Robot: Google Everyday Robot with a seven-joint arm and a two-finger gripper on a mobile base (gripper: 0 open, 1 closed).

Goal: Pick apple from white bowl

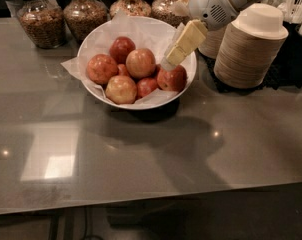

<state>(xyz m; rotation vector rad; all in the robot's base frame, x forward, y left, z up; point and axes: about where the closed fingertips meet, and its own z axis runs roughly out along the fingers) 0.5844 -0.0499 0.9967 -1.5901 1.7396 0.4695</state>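
Observation:
The white bowl (89, 48) stands at the back middle of the grey table, lined with crinkled white paper. It holds several apples. The pale yellow-tan apple with an orange-red blush (140, 62) lies on top in the middle. Another pale one (121, 89) lies at the front, and darker red ones lie around them. My gripper (173, 58) reaches in from the upper right and hangs tilted over the bowl's right side. Its cream tip is just right of the pale middle apple and above a red apple (173, 79). It holds nothing that I can see.
Glass jars of grain (37, 19) line the back edge behind the bowl. A tall stack of beige disposable bowls (248, 51) stands right of the white bowl, with a second stack (213, 41) behind the arm. The table's front edge (151, 199) runs across the bottom.

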